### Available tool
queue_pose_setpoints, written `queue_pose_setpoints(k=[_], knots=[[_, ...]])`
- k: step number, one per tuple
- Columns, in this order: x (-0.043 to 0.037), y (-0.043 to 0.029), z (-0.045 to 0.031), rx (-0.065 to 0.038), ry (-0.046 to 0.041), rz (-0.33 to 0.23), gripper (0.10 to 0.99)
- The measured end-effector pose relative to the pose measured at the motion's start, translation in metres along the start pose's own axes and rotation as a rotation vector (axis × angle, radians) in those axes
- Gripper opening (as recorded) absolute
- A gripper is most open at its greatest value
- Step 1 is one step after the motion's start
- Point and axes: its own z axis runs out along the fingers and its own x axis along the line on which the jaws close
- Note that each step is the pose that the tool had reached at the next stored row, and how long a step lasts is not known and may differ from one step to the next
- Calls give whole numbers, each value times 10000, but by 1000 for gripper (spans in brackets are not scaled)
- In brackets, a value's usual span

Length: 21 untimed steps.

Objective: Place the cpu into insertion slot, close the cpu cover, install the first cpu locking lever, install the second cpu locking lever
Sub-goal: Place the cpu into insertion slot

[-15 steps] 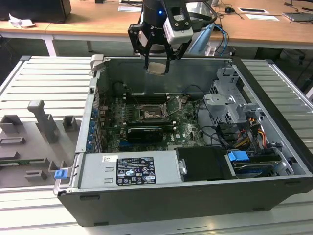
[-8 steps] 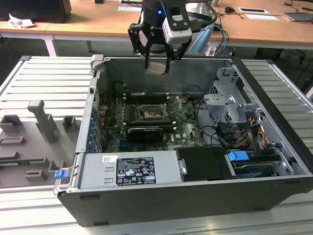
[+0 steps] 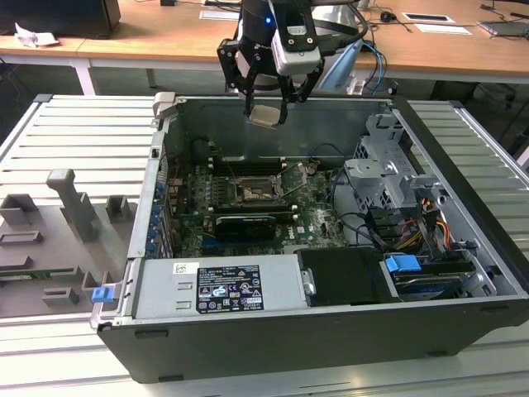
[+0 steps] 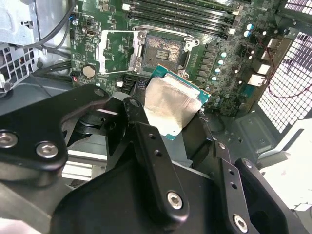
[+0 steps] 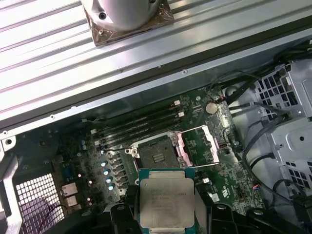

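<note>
Aloft, cpu (image 3: 266,114) in jaws over open case (image 3: 347,335) (ribbed table (image 3: 83,141), desks (image 3: 165,37) behind).

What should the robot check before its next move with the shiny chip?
1. The claw grips the cpu by two edges: ok.
2. The insertion slot is empty: ok.
3. The cpu cover is swung open, off the slot: ok.
4. The cpu is down at the slot: not ok, it hangs high above the motherboard.
5. The cpu is squared up with the slot: cannot tell.
</note>
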Motion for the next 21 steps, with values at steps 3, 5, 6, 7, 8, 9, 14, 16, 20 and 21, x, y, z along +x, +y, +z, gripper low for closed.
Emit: queue_pose_setpoints(k=[3,5,6,7,8,9,14,16,20,21], knots=[[0,0,1,-3,-16,171,541],[0,0,1,-7,-36,397,541],[0,0,2,-10,-47,519,541],[0,0,2,-12,-55,615,541],[0,0,2,-13,-62,690,541],[0,0,3,-15,-68,759,541],[0,0,4,-23,-105,1175,541],[0,-1,5,-25,-118,1319,541],[0,-1,6,-31,-143,1599,541],[0,-1,6,-33,-153,1712,541]])
